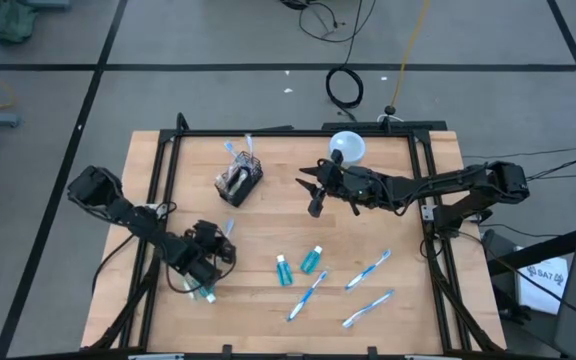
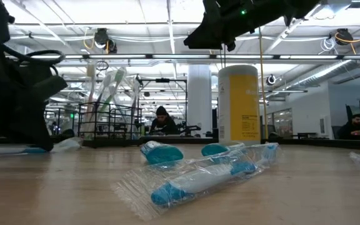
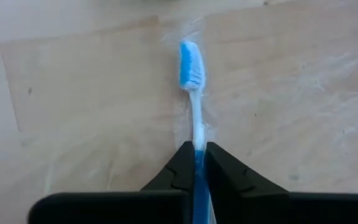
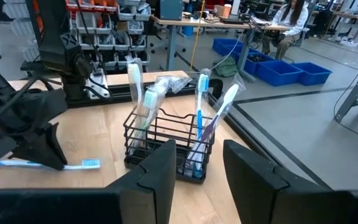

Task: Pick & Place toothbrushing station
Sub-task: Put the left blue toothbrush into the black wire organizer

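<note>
A black wire basket (image 1: 238, 180) stands at the table's far left with a few wrapped toothbrushes (image 4: 199, 112) upright in it. My left gripper (image 1: 213, 262) is low at the near left, shut on a blue-and-white toothbrush (image 3: 191, 81) in a clear wrapper. Two teal tubes (image 1: 298, 265) and three more toothbrushes (image 1: 363, 285) lie flat on the near middle of the table. My right gripper (image 4: 194, 168) hangs open in the air right of the basket, facing it, with nothing between its fingers. My left gripper pinches the toothbrush's handle (image 3: 198, 148) between its two fingers, a little below the neck. It comes slanting down from the table's left. The brush runs on ahead of the fingers, and its bristle head (image 3: 190, 62) lies on the wood.
A black frame rail (image 1: 288, 133) runs round the wooden table top. A yellow-and-white canister (image 1: 347, 147) sits at the far edge, by the right arm. People sit in the room behind.
</note>
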Robot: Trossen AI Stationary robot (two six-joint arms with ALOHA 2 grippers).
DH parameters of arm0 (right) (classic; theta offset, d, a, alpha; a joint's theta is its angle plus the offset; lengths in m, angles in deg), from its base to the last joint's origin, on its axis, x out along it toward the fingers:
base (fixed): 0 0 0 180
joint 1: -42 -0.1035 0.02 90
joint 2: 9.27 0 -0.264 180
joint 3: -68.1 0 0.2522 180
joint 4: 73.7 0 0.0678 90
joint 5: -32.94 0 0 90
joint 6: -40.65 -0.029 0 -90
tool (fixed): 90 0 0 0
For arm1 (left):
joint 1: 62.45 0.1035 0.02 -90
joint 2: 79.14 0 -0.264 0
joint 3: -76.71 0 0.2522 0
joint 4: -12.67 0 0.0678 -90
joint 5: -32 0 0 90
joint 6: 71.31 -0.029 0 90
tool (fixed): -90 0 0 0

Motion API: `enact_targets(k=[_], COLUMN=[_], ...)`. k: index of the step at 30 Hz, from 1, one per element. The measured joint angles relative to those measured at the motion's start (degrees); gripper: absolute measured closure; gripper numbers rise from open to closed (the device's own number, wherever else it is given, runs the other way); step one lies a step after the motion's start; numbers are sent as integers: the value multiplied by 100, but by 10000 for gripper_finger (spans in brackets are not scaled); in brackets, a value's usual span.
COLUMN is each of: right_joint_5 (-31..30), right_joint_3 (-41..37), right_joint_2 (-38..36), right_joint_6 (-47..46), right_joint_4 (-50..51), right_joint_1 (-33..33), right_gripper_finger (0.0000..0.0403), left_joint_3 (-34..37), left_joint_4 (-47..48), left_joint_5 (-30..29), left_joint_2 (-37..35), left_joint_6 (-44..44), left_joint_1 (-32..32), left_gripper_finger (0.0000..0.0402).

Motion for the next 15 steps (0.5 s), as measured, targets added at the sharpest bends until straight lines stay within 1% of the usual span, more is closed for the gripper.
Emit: enact_targets(k=[4, 6, 11, 15], right_joint_5=[0, 0, 0, 2], right_joint_3=[0, 0, 0, 0], right_joint_2=[0, 0, 0, 0], right_joint_6=[0, 0, 0, 0], right_joint_4=[0, 1, 4, 3], right_joint_1=[0, 0, 0, 1], right_gripper_finger=[277, 277, 277, 277], left_joint_3=[-145, -235, -332, -334], left_joint_4=[30, 73, 119, 90], left_joint_5=[-233, -500, -1497, -2534], left_joint_2=[-107, -256, -1086, -1815], left_joint_6=[-484, -683, -1442, -2372], left_joint_1=[29, 28, 30, 71], left_gripper_finger=[395, 399, 400, 401])
